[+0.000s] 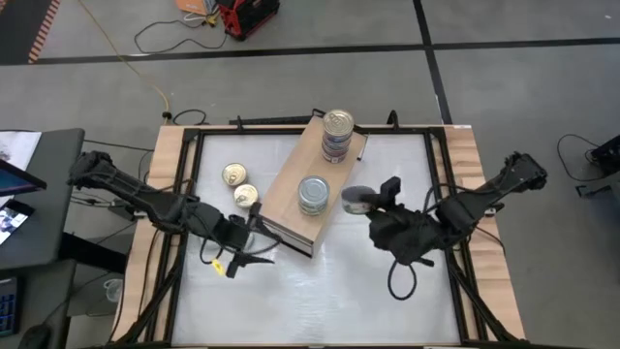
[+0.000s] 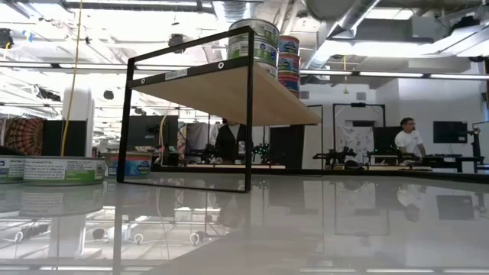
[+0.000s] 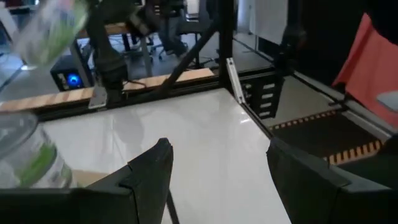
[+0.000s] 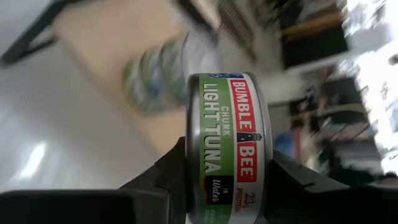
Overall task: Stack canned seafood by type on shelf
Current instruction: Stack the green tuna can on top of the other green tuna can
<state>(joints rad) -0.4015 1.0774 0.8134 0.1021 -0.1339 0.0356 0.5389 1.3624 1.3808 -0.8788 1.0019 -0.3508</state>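
A tuna tin (image 4: 227,149) with a green and red label sits tight between the two dark fingers of the right gripper (image 4: 227,186), which squeeze it on both flat sides. From above, this right gripper (image 1: 373,206) is right of the middle of the picture, and its tin (image 1: 356,200) is just beside the right edge of the shelf (image 1: 291,199). The shelf is a tan wooden board on an open black frame, lying slanted in the middle. On its top stand a stack of silver-lid tins (image 1: 313,195) near the middle and a stack of gold-lid tins (image 1: 337,135) toward the top. Two more gold tins (image 1: 239,184) lie on the white table (image 1: 320,301), left of the shelf. The left gripper (image 1: 254,250) hangs at the lower left corner of the shelf, its fingers (image 3: 152,171) spread wide with nothing between them.
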